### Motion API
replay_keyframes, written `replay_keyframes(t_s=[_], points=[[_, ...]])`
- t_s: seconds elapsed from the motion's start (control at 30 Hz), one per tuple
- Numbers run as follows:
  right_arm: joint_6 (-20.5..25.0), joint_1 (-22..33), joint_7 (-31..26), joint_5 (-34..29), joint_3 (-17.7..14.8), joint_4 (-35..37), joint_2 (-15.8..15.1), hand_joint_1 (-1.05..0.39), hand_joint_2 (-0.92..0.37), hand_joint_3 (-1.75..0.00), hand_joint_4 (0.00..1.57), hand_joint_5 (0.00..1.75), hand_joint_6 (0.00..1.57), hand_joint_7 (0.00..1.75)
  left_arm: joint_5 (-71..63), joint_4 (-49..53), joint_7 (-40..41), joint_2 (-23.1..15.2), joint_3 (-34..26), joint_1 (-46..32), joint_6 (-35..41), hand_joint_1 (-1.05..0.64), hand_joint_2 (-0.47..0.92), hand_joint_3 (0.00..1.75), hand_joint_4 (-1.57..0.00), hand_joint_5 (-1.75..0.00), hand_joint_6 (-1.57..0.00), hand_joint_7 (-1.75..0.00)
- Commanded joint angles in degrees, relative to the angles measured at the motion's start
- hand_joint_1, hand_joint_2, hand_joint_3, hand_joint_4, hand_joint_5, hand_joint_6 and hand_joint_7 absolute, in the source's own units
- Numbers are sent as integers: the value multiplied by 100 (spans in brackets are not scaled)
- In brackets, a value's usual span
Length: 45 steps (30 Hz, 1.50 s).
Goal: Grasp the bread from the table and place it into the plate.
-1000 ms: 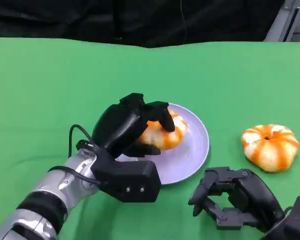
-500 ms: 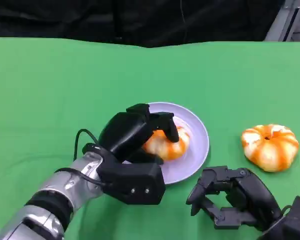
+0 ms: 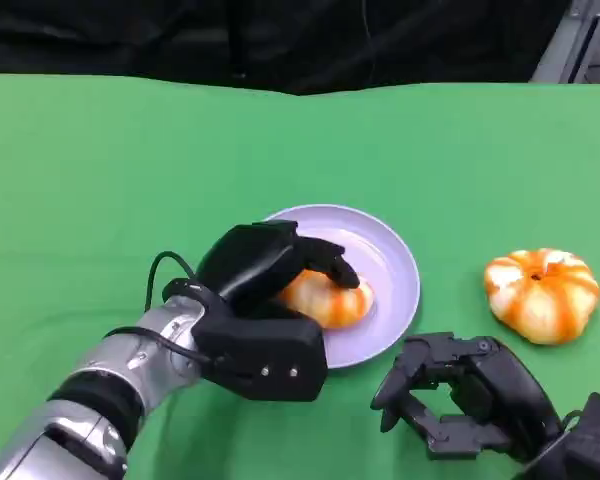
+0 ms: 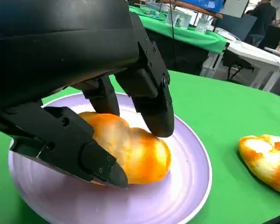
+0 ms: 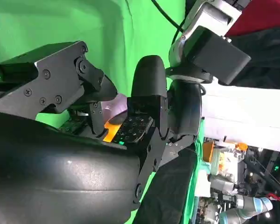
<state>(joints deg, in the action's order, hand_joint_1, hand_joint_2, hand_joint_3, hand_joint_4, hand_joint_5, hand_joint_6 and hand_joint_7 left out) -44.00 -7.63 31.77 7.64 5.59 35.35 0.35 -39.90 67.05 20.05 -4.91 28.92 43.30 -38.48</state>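
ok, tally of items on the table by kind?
Bread: 2, one on the plate under the left hand, one on the cloth
Plate: 1
Total: 3

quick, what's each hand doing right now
Left hand: letting go of the bread, which rests on the plate.
Right hand: fingers curled in, holding nothing.

Robotics lab, green-draped table [image 3: 100, 180], black backdrop curtain [image 3: 280, 40], more green tables [image 4: 186, 35] and seated people behind
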Motion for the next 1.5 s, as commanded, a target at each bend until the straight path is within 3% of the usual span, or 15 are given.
replay_keyframes(t_s=[0.03,0.13,0.23,0.33,0.53,0.87,1.13,1.5], points=[[-27,15,-15,25,-15,-15,-33,13,-62,-102,90,131,96,92,20,-9,36,-123,9,99,81,-21,86,0,-88,-21,-89,0],[-21,15,1,40,-16,-12,-35,13,-63,-102,90,132,96,94,-59,-77,192,-156,62,92,168,-29,89,1,-82,-6,-80,0],[-30,17,20,53,-14,-13,-37,13,-62,-103,90,133,96,96,-123,-120,327,-192,103,97,205,-34,92,2,-74,-1,-71,0],[-19,24,16,43,-10,-32,-38,14,-62,-104,89,135,95,99,-122,-130,350,-208,106,107,230,-38,92,4,-68,0,-66,0],[-22,22,8,29,-5,-32,-38,14,-62,-105,90,136,94,103,-5,-186,215,-215,29,89,294,-62,92,21,-51,0,-49,0],[-35,5,2,12,-8,20,-47,14,-62,-104,90,136,92,105,421,-528,-313,-287,-250,-2,322,-79,92,54,-42,0,-40,0],[15,37,-11,6,10,-46,-47,12,-61,-107,90,137,92,106,876,-999,-579,-382,-622,-249,232,-82,92,64,-44,-1,-40,-1],[-68,21,-72,-44,13,24,-52,12,-59,-110,90,135,92,107,2316,-1502,-1486,-347,-1527,-884,-183,-68,92,53,-53,-2,-43,-1]])
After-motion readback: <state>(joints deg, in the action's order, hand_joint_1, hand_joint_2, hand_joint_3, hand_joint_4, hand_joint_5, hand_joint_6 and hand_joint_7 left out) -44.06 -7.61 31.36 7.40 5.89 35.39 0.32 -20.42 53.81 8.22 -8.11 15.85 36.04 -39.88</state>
